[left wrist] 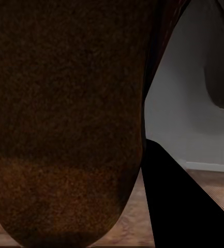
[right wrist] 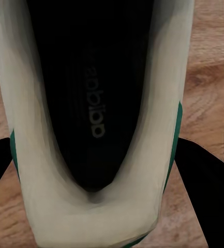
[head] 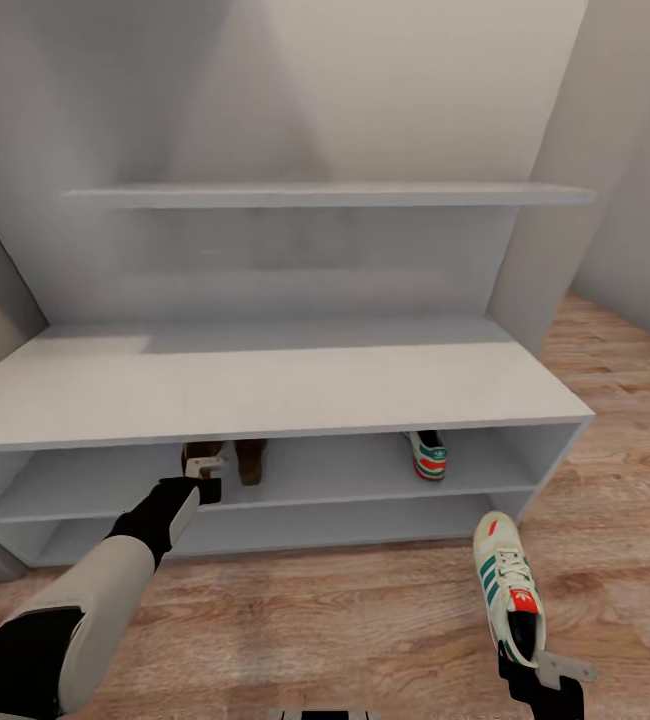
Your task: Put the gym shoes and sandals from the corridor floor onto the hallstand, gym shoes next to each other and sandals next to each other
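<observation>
The pale grey hallstand [head: 265, 385] stands in front of me on the wood-plank corridor floor [head: 315, 620]. In its upper shelf row, one brown sandal [head: 251, 460] sits left of middle. My left gripper [head: 205, 470] reaches into that row just beside it, shut on the second sandal [left wrist: 65, 119]. One black finger [left wrist: 184, 206] shows beside that sandal. At the right of the same row stands a gym shoe [head: 428, 455]. The other gym shoe [head: 505, 580] hangs over the floor at the lower right, heel in my shut right gripper [head: 527, 662]. Its dark opening [right wrist: 93, 103] lies between the fingers [right wrist: 205, 191].
A floating wall shelf [head: 325, 195] runs above the bench top. The lower shelf row [head: 315, 520] is open. Grey walls close in on the left and right of the unit, and wood floor stretches off to the right [head: 625, 400].
</observation>
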### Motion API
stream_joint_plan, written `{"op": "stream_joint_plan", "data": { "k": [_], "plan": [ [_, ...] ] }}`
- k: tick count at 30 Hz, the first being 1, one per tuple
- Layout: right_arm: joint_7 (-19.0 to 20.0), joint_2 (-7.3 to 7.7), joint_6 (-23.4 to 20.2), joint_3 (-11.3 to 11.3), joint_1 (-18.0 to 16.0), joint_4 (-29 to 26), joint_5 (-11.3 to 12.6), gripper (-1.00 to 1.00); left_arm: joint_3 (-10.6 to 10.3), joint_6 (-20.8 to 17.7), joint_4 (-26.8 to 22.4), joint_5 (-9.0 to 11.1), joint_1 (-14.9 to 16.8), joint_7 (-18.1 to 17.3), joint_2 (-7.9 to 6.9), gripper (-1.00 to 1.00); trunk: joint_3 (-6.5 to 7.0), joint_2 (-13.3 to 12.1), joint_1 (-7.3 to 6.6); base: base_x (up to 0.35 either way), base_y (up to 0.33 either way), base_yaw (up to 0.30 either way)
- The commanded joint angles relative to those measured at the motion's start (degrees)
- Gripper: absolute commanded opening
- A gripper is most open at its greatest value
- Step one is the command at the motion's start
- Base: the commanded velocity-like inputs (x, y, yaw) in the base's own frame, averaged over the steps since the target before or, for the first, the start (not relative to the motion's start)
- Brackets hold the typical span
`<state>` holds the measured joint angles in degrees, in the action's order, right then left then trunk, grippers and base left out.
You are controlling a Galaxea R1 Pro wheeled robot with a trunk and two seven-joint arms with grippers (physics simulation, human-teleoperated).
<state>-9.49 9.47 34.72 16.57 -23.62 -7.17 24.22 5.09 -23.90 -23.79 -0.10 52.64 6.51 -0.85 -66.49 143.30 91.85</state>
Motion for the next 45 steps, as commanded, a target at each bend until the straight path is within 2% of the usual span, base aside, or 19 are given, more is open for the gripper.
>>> {"op": "stream_joint_plan", "data": {
  "k": [1,5,9,45],
  "plan": [
    [-0.4,-0.01,0.1,0.5,0.0,0.0,0.2,-1.00,0.2,-0.4,-0.1,-0.2,0.0,-0.1,-0.02,-1.00,-0.33,0.0,0.01,0.000,0.000,0.000],
    [-0.4,0.00,0.1,0.5,0.0,0.0,0.3,-1.00,0.2,-0.4,-0.1,-0.2,0.0,-0.1,-0.09,-1.00,-1.53,0.1,0.11,0.000,0.000,0.000],
    [-0.4,-0.03,0.1,0.5,0.0,0.0,0.3,-1.00,0.3,-0.3,-0.1,-0.2,0.0,-0.1,-0.15,-1.00,-1.80,0.1,0.11,0.000,0.000,0.000],
    [-0.4,-0.07,0.1,0.5,0.0,0.0,0.2,-1.00,0.3,0.5,-0.1,-0.2,0.0,-0.1,-0.31,-1.00,-1.89,0.1,0.11,0.066,0.000,0.000]
  ]
}}
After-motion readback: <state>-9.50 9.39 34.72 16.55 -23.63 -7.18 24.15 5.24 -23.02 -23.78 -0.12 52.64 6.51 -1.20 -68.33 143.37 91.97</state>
